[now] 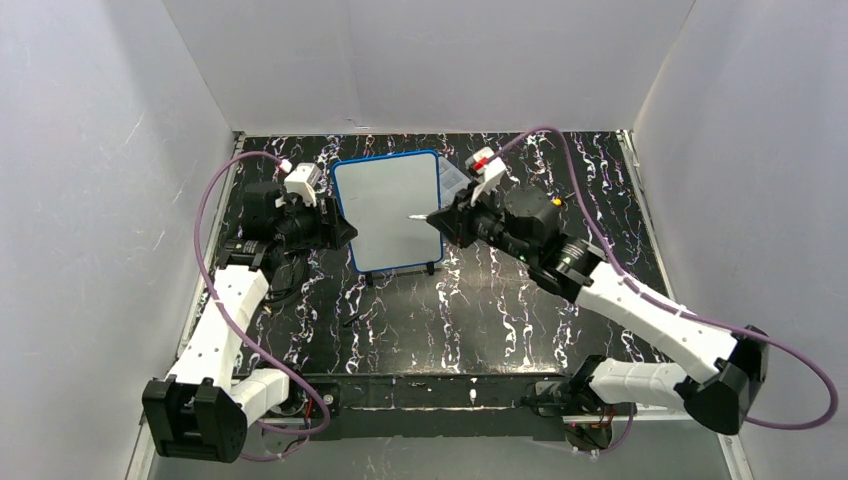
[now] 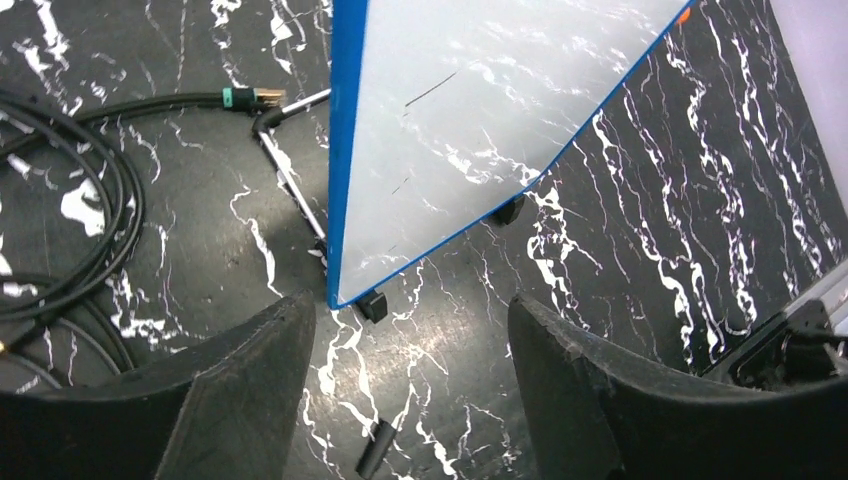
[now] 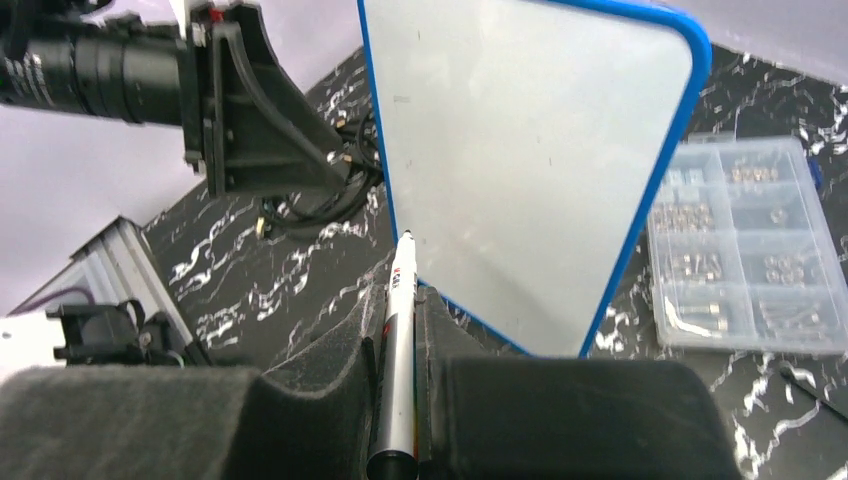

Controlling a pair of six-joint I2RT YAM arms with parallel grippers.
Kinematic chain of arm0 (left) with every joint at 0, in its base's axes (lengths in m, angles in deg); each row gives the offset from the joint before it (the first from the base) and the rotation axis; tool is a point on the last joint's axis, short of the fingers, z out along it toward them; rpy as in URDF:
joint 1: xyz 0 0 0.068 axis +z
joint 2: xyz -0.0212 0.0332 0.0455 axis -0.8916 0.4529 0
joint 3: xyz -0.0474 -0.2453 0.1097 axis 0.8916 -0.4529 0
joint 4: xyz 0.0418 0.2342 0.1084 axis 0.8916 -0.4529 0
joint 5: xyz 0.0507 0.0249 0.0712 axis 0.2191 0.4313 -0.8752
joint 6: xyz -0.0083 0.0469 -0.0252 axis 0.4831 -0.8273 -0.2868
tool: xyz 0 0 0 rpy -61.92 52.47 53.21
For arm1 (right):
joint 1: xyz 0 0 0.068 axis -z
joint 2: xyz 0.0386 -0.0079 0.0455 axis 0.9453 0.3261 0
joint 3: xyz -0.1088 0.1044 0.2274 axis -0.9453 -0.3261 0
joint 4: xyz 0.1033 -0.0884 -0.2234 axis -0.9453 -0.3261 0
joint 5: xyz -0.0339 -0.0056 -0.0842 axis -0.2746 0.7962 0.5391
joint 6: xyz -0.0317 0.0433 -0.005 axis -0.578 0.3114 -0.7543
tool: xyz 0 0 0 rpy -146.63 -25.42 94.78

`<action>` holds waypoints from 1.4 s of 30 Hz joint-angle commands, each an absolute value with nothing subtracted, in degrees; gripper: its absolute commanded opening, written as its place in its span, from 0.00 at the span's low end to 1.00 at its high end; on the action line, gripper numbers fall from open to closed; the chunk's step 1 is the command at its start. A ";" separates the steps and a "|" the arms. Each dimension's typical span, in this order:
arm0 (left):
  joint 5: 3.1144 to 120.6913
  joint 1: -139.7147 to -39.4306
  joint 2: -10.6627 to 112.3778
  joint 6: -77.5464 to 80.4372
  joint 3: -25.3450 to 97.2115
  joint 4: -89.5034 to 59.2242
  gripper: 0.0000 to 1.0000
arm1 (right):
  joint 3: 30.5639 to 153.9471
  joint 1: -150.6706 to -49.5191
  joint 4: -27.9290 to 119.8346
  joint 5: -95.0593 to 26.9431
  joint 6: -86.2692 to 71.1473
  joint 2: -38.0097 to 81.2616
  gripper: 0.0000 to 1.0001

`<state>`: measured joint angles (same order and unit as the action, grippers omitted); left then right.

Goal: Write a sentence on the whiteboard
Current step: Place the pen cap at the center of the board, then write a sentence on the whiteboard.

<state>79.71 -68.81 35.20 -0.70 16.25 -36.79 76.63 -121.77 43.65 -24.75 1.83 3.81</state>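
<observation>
- The left arm (image 1: 225,320) rises from its base at the near left corner and reaches forward along the left side of the tabletop (image 1: 480,320), with its wrist turned inward toward the middle.
- The left gripper (image 2: 410,305) sits at the left edge of the whiteboard (image 1: 388,210). It is released, its fingers (image 2: 240,390) spread wide with only tabletop between them. The board's lower corner lies just beyond the fingertips, apart from them.
- The right arm (image 1: 640,300) stretches diagonally from the near right corner toward the centre, its forearm high over the tabletop.
- The right gripper (image 3: 400,300) is clenched on a silver marker (image 3: 397,380), which runs lengthwise between the fingers with its white tip pointing forward.
- The tip is at the right part of the board's face. Whether it touches the face cannot be told.
- The whiteboard stands propped on small black feet in the far middle of the tabletop, between the two grippers.
- The left wrist view shows a few short, thin dark marks (image 2: 430,90) on its face.
- A clear compartment box (image 3: 740,250) lies just beside the board's right edge.
- Black cables (image 2: 90,200) coil on the tabletop left of the board.
</observation>
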 commanded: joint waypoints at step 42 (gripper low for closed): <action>89.75 -65.01 46.95 -17.69 17.18 -25.44 0.09 | 95.12 -126.25 64.87 -23.88 -8.84 32.45 0.01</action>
